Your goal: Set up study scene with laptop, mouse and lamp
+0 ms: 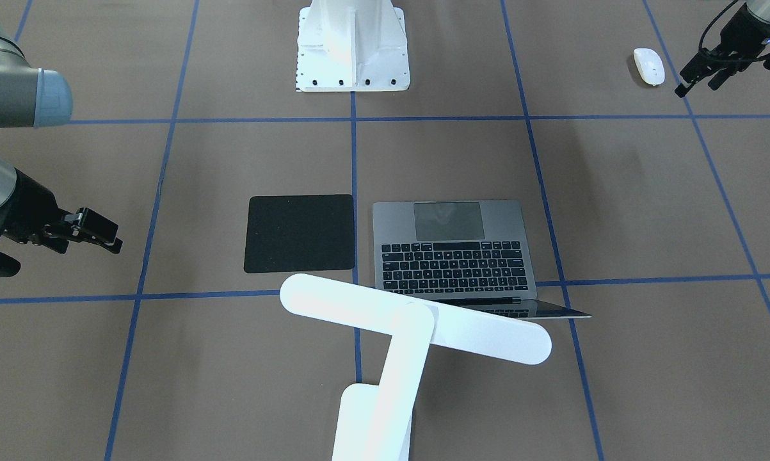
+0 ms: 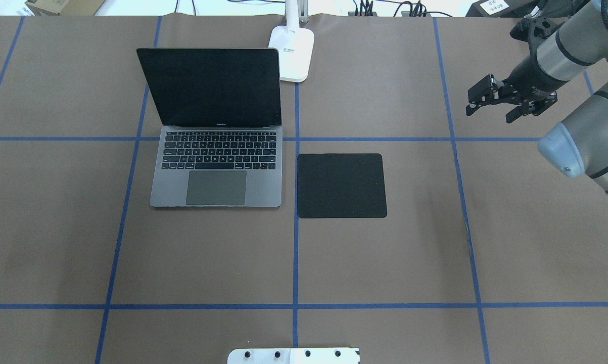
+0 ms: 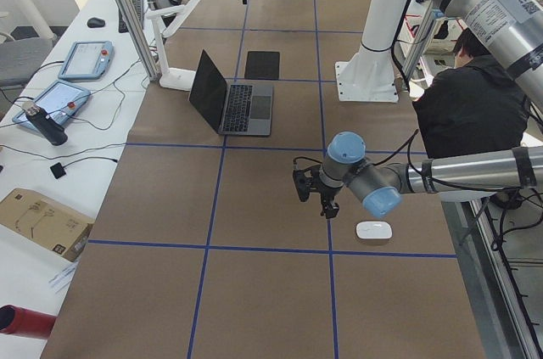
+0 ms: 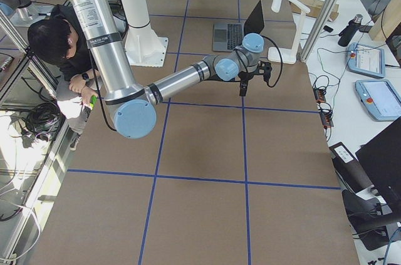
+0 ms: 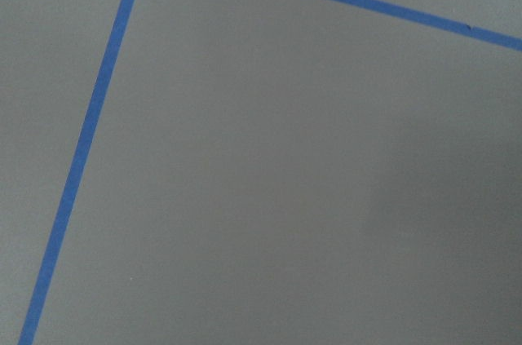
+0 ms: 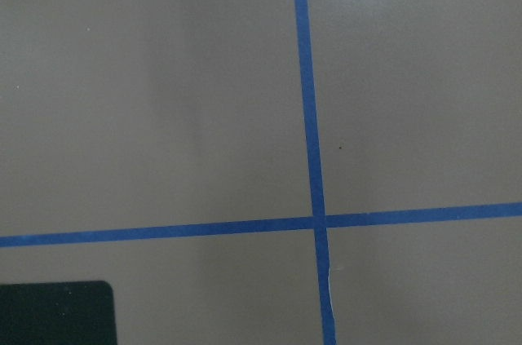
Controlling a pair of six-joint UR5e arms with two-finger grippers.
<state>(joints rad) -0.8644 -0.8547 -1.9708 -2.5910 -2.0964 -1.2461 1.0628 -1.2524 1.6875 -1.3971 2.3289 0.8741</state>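
Starting at the left gripper [image 1: 698,86]: jaws parted, nothing held, hangs low over the table [image 2: 384,263] on the robot's left. Just beside it, not touching: the mouse [image 1: 649,66], flat on the brown surface, close to the robot's edge and well apart from everything else. Over at the right gripper [image 2: 489,111]: likewise spread open and empty, hovers above bare table on the robot's right, clear of the black mat [image 2: 341,185]; catches only a corner of that mat and the blue tape lines [image 6: 308,117] in its wrist view. Further in, near the middle: the laptop [image 2: 215,172], lid up, screen dark, keyboard turned toward the robot, just beside the mat with a narrow strip of table between. Behind the laptop's far corner: the lamp [image 2: 292,53], base down, arm upright, bar head held high and crossing the screen's top edge in the front-facing view; cannot tell whether lit. Nearest the robot: the white bolted pedestal [image 1: 352,51]. Reads as most of the way through: laptop opened and placed, lamp standing by it, mat laid out but bare. Leaves the mouse, probably: needs gripping, lifting and carrying across to the mat; likely falls to the left gripper as the nearer one, perhaps with a hand-over, given the laptop between it and the mat
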